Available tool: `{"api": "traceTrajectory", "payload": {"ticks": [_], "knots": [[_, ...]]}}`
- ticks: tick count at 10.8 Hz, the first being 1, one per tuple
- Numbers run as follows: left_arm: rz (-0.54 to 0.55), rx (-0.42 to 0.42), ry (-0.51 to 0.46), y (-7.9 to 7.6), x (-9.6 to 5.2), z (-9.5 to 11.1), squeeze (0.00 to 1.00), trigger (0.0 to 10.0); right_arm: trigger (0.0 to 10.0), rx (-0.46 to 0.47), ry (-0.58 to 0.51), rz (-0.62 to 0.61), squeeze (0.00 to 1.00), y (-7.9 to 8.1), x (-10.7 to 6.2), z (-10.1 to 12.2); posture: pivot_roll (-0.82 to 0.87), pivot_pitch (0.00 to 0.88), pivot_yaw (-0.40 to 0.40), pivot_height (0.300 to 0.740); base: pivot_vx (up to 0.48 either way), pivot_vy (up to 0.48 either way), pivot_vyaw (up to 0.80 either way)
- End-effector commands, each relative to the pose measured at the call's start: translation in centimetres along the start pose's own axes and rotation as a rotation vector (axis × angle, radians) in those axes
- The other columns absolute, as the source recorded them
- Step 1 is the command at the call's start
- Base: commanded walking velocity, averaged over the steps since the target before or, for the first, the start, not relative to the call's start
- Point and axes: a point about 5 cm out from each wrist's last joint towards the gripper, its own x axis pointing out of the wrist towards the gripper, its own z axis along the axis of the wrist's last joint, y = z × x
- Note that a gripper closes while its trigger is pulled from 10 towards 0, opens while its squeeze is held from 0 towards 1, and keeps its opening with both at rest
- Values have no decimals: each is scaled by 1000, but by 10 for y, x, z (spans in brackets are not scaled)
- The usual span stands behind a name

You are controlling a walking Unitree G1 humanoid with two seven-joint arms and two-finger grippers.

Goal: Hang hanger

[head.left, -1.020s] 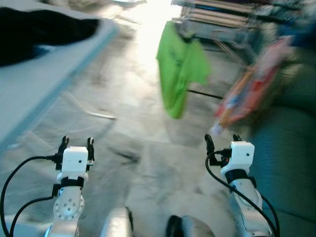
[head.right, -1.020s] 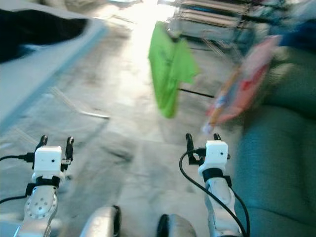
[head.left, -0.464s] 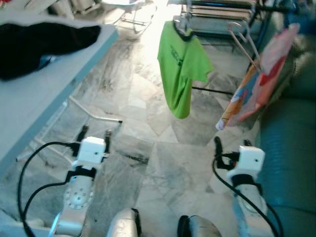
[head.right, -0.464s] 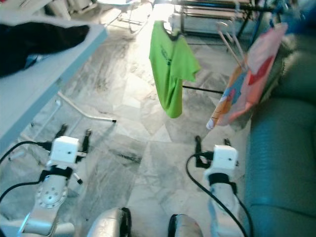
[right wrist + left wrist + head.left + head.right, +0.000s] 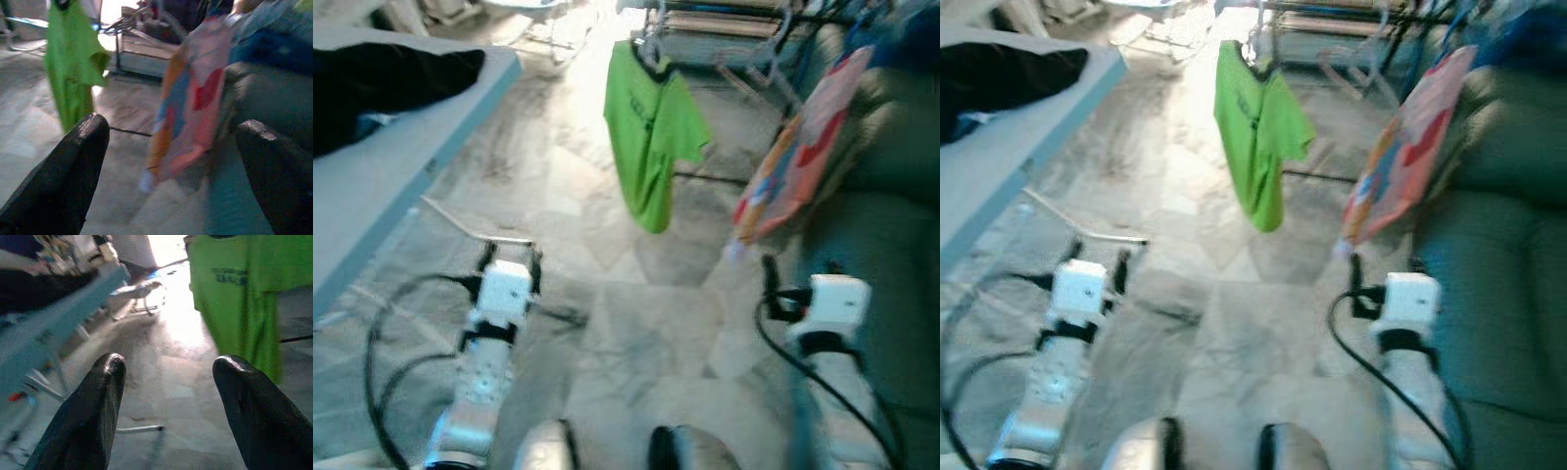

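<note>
Ahead, a green T-shirt [image 5: 651, 132] is seen hanging on a hanger [image 5: 651, 54] from a metal rack [image 5: 1332, 20] at the far side of the marble floor [image 5: 636, 313]; the hanger's hook is blurred, so its exact seat on the rail cannot be made out. Just beside the shirt, toward the robot's right, a pink, orange and blue printed cloth [image 5: 798, 147] is hung from the same rack area, with what looks like a bare wire hanger [image 5: 754, 73] between the two. A teal sofa [image 5: 1503, 245] is placed along the right side. On the left, a light blue surface [image 5: 382, 186] is seen with a black garment [image 5: 382, 78] lying on it, and a white metal leg [image 5: 475, 230] runs along the floor beneath it. The left claw [image 5: 166, 369] is held low over the floor, fingers [image 5: 93, 411] spread apart with nothing between them, pointed toward the green shirt. The right claw [image 5: 168, 132] is held low next to the sofa, fingers [image 5: 63, 171] likewise wide apart and holding nothing, pointed toward the printed cloth. Both head views are motion-blurred.
</note>
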Motion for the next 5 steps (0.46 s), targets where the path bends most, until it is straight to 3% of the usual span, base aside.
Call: {"api": "traceTrajectory", "payload": {"ticks": [1, 3, 4, 5], "knots": [[-14, 4, -5, -8, 2, -1, 0, 10000, 10000, -8, -14, -13, 0, -9, -2, 7, -166, 75, -49, 740, 0, 0, 0], [-58, 1, 7, -19, 7, -5, 0, 10000, 10000, -16, -37, -90, 0, -20, -8, 12, -212, 46, -8, 740, 0, 0, 0], [-107, 26, 7, -19, 13, -6, 0, 10000, 10000, -9, -50, -85, 0, -10, -15, 16, -222, 45, 39, 740, 0, 0, 0], [-99, 47, 24, -8, 21, -10, 0, 10000, 10000, 54, -18, -85, 0, 0, -16, 19, -236, 73, 93, 740, 0, 0, 0]]}}
